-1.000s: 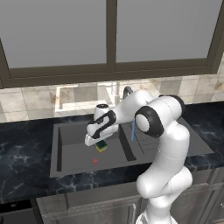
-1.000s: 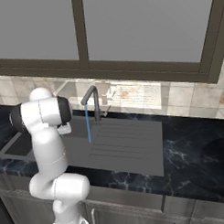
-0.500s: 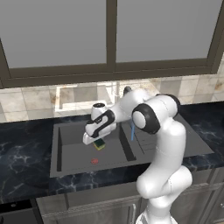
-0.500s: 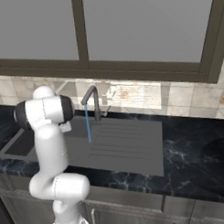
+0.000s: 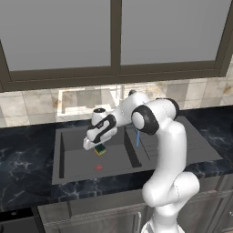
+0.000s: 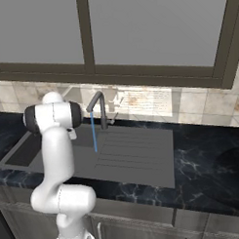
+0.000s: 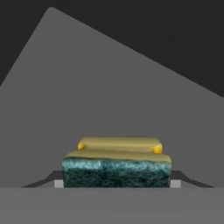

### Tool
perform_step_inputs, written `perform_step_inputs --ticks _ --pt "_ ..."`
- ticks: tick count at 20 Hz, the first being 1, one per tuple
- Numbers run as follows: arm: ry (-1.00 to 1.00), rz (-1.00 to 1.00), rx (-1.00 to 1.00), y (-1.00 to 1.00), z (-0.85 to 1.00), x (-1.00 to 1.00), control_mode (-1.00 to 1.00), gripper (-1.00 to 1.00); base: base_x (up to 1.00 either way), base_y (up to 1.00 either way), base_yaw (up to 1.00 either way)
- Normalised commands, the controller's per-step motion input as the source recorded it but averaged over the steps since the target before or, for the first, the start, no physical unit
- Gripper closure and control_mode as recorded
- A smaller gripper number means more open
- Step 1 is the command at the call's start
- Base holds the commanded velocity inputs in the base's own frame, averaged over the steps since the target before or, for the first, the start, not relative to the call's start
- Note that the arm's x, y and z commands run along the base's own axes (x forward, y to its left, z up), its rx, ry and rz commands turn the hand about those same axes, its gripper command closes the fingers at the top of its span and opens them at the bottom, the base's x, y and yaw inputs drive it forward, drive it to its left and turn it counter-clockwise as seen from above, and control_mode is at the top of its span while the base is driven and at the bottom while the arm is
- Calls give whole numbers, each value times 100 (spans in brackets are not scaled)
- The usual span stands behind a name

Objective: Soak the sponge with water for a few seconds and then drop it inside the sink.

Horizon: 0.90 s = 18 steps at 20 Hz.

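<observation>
**Sponge in the pincer, water off to the right**

Between the pincer's tips sits the sponge (image 7: 116, 167), so you have nothing to reach for: in the hand view it lies crosswise between the two fingertips (image 7: 58, 183), its long axis running from one tip to the other, green scouring layer nearest the camera and yellow beyond. The gripper (image 5: 94, 146) is clenched on the sponge (image 5: 100, 149), the jaws parted only by its width (the actual pad contact is hidden behind the block, so take that as my reading).

From the pincer, the relation that matters is sideways. The water (image 5: 137, 137) falls well apart from it, to the right as the left base view shows it, with the arm's forearm between. In the right base view the stream (image 6: 93, 133) drops from the faucet (image 6: 98, 107) clear of anything. The sponge hangs low over the floor of the sink (image 5: 73, 159), near the red drain mark (image 5: 98, 167), and looks clear of the stream. I judge the soak is already done; you carry the sponge leftward before the drop.
</observation>
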Motion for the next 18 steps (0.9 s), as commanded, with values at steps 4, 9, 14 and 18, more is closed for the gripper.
perform_step_inputs --ticks 4,9,14,18 --pt "0 0 -1 14 -19 31 -100 100 0 0 0" --pt "1 0 -1 12 -19 15 -100 100 0 0 0" --pt "1 0 -3 10 -20 13 -100 100 0 0 0" --pt "1 0 -2 10 -25 12 -100 100 0 0 0"
